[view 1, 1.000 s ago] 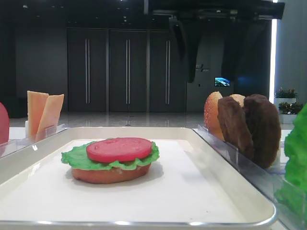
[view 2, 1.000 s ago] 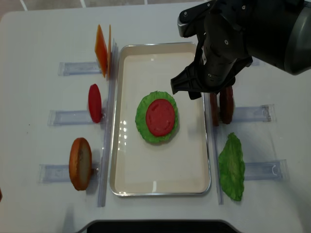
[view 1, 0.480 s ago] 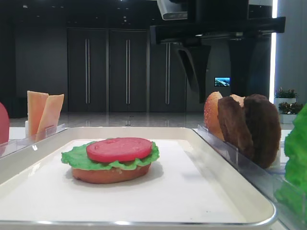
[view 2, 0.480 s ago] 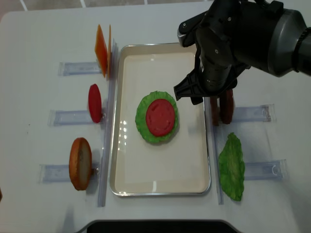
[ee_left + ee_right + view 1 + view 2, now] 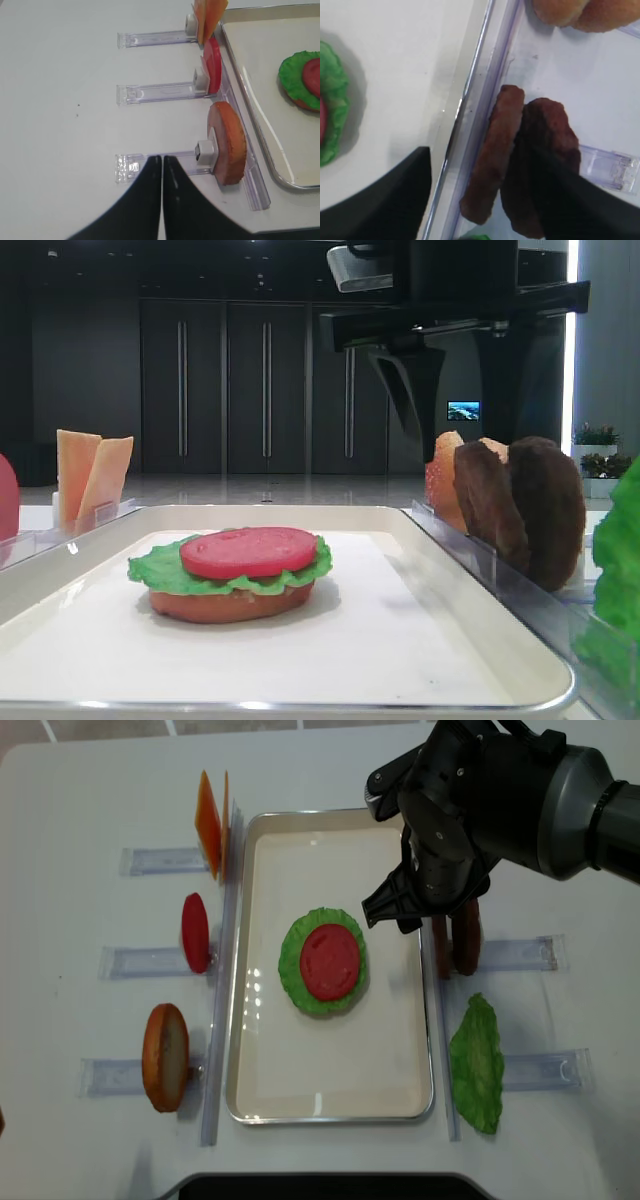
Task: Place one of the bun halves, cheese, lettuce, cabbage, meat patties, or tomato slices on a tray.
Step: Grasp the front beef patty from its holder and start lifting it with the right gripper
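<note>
Patties (image 5: pixel 520 505) stand on edge in the clear rack (image 5: pixel 500 570) right of the tray (image 5: pixel 480 640) in the low side view, where a tomato slice (image 5: pixel 250 550) lies on lettuce (image 5: pixel 160 570) and a bun base. In the right wrist view the right gripper (image 5: pixel 485 170) hangs partly open over them, holding nothing. In the left wrist view the left gripper (image 5: pixel 162 172) is closed and empty. From overhead, I judge the step is picking a patty: next descend and close on one

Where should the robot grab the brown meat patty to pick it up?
Probably from above, pinching the flat faces near the top edge of the meat patties. They stand on edge, leaning together beside the tray, so only their upper rims are free. The right gripper is open above them.
</note>
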You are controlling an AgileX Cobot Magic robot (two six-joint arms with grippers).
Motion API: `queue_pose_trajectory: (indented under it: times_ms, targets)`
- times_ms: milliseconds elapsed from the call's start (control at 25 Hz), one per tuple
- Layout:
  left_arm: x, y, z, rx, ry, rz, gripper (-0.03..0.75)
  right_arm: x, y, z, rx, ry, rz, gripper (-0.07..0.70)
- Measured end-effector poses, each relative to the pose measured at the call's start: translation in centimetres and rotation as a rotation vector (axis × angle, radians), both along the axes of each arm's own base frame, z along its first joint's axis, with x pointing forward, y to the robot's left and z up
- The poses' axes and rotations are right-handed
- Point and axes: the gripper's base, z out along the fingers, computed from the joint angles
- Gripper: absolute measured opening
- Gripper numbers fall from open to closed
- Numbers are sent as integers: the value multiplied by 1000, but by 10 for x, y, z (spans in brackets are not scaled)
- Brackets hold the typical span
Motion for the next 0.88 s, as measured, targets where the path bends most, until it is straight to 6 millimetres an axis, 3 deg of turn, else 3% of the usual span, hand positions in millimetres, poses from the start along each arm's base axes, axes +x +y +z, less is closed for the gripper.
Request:
queue_pose_trajectory:
  times_ms: [320,400,480,600,720,880]
  targets:
    - [0,0,0,0,0,0,-1,5,4,-22,-40,40,2,386]
    - [0,0,0,0,0,0,-1,5,4,-24,-46,43,3,312]
    - [0,0,0,0,0,0,-1,5,4,-24,-51,39,6,157]
    - [0,0,0,0,0,0,-1,6,2,-22,-67,39,5,133]
    - [0,0,0,0,0,0,-1,7,4,-10,-77,46,-7,133]
    - [0,0,0,0,0,0,-1,10,8,28,-28,22,0,133]
